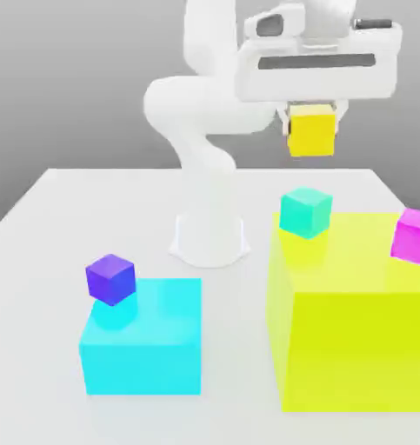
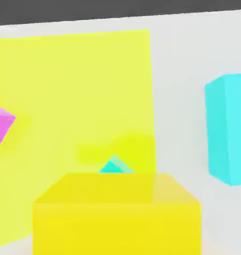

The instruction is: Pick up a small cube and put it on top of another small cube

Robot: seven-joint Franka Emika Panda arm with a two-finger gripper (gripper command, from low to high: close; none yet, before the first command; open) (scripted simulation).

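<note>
Four small cubes share the scene, and the risks follow from how they sit. On the exterior view's left, a purple cube [image 1: 110,279] rests on the corner of a cyan block [image 1: 142,337]. Further right, a teal cube [image 1: 305,212] sits at the back edge of the big yellow-green block [image 1: 352,313], with a magenta cube [image 1: 414,235] at its right side. Above the teal cube, the gripper [image 1: 312,117] hangs in the air, clamped on the small yellow cube [image 1: 312,130]. Should the teal cube be the target, a descent slightly off centre could tip the yellow cube off, or nudge the teal one over the block's edge. Releasing too high would likely make it bounce away.
</note>
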